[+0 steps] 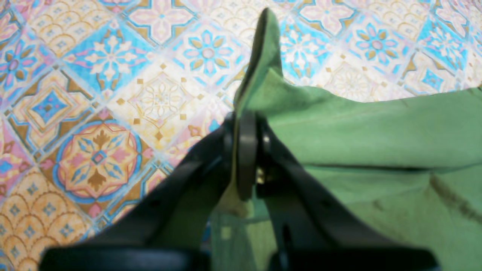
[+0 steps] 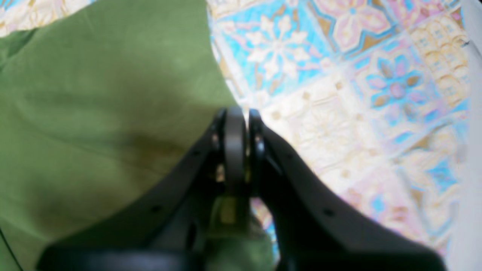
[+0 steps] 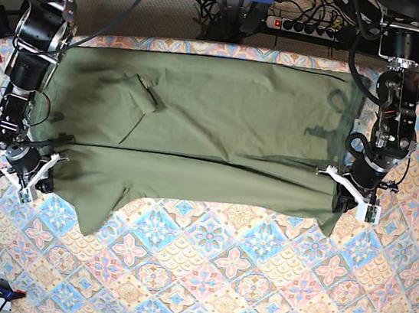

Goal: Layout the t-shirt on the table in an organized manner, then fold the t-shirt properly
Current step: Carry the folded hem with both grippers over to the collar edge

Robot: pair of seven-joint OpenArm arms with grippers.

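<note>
Bright, even light; both wrist views soft and blurred throughout.

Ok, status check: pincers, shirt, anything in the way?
Left pincer shut on the t-shirt edge. Right pincer shut on the opposite edge. Shirt stretched across the table, partly folded, wrinkled. Nothing in the way.

Olive-green cotton t-shirt (image 3: 214, 118): matt, soft, creased cloth. Pastel tile-patterned cloth surface (image 3: 239, 284): smooth, faint sheen. Black left pincer (image 1: 246, 158): smooth plastic, semi-gloss.

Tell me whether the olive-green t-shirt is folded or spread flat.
Partly folded: the olive-green t-shirt is doubled along a horizontal fold line, with the left gripper and right gripper pinching its opposite ends.
</note>
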